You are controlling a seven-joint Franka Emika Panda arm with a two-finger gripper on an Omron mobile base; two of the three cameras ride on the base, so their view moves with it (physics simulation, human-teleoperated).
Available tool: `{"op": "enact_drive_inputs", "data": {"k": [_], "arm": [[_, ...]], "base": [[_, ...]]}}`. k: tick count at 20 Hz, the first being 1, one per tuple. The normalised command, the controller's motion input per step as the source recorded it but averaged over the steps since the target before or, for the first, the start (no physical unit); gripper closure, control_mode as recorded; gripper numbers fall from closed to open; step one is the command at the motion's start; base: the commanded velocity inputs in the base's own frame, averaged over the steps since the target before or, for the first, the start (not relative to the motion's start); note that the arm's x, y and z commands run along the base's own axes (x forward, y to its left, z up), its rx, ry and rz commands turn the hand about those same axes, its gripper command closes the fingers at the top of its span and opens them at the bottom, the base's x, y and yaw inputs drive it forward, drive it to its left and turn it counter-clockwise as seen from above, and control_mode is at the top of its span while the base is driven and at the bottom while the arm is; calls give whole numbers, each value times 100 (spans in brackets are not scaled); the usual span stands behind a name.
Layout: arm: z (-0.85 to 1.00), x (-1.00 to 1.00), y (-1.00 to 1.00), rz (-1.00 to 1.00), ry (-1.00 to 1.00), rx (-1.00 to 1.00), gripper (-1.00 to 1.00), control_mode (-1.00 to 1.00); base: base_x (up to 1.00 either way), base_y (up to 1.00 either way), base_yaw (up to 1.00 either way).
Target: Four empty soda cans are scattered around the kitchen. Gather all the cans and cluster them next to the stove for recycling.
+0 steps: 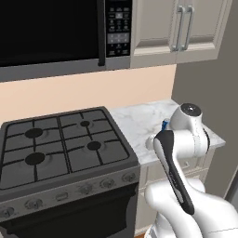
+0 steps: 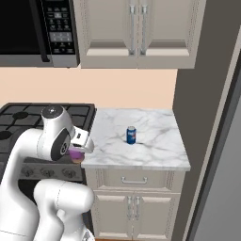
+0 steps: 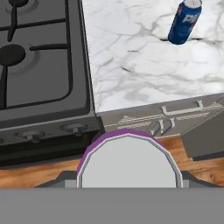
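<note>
- The jaws look clamped on the purple-pink aluminium soda can (image 3: 129, 159), its silvery top facing the hand camera; the fingers are hidden, so that's a judgement.
- Light, thin-walled, slippery: best gripped mid-body, gently.
- The blue cylindrical soda can (image 2: 131, 134) stands upright on the white marble tabletop (image 2: 155, 141), right of the black gas stove (image 1: 60, 144).

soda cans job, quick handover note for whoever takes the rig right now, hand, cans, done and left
Hand: shut on the purple can, held in front of the counter edge, beside the stove.
Blue can: upright on the marble counter, to the right of the stove, apart from it.
Done: blue can on the counter, purple picked up.
Left: set the purple can down near the stove by the blue one, then fetch the other two cans.
</note>
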Motion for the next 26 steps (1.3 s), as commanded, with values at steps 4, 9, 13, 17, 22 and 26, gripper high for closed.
{"op": "enact_drive_inputs", "data": {"k": [4, 9, 13, 17, 22, 26], "arm": [[0, 0, 0, 0, 0, 0, 100, 100], [0, 18, 0, 0, 6, 0, 100, -100], [0, 95, -1, 0, 18, 3, 100, -100], [-10, 100, 0, 0, 11, 2, 100, -100], [-31, 56, -16, 1, 0, 2, 100, -100], [-46, 70, 0, 0, -3, -2, 100, -100]], "base": [[0, 0, 0], [0, 0, 0], [0, 0, 0], [0, 0, 0], [0, 0, 0], [0, 0, 0]]}}
